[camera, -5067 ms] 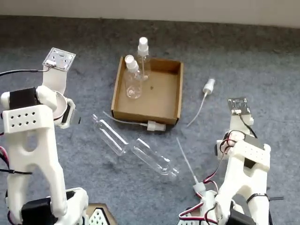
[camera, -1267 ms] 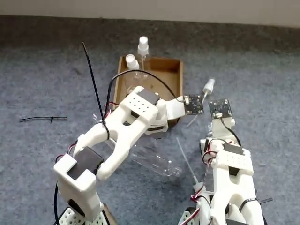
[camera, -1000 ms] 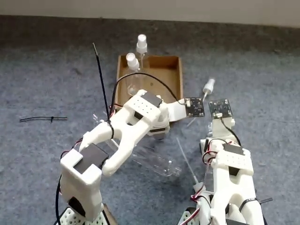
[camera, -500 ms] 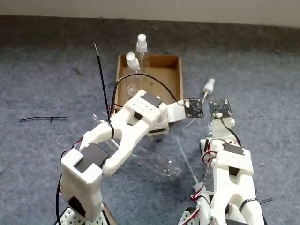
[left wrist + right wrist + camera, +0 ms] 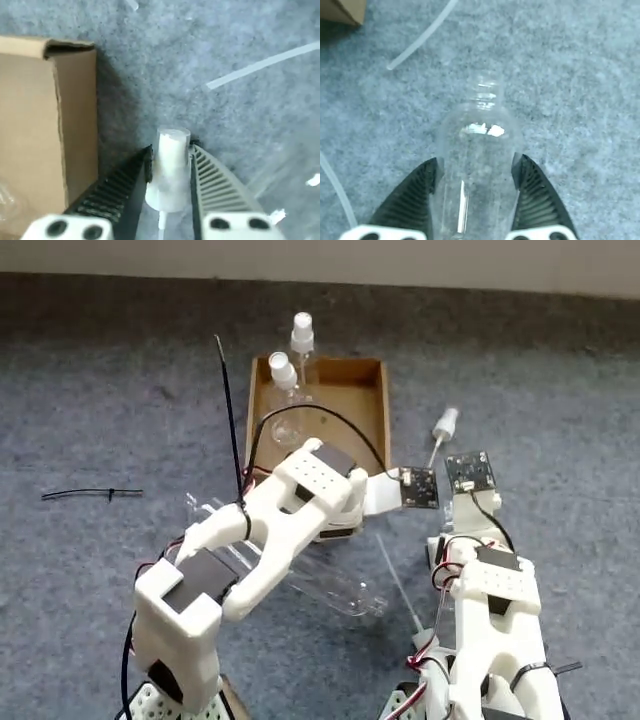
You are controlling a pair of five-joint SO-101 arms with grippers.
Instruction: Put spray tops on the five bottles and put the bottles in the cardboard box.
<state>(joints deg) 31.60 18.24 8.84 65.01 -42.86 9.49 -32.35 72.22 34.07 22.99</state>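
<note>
Gripping a white spray top [image 5: 172,165] by its sides, the left pincer [image 5: 170,150] has both ribbed fingers closed against it, just beside the near right corner of the cardboard box [image 5: 75,110]. The top's thin tube trails back toward the wrist. Behind it, the left arm [image 5: 300,490] stretches diagonally from its base at the near left of the table [image 5: 120,400], elbow bent, with its wrist reaching past the box corner.

The right pincer [image 5: 477,162] clasps a clear bottle [image 5: 479,140], one finger pressed to each side, with the open threaded neck pointing away from the wrist. The right arm [image 5: 495,600] is folded low over its base at the near right, its wrist close beside the left arm's wrist.

In the far left corner of the box [image 5: 380,410] stand two capped bottles [image 5: 283,390]. A loose spray top [image 5: 445,425] lies on the table to the right of the box. Two uncapped bottles [image 5: 340,590] lie on their sides under the left arm, with a long white tube [image 5: 395,580] beside them. A black cable tie [image 5: 90,493] lies well off to the left.
</note>
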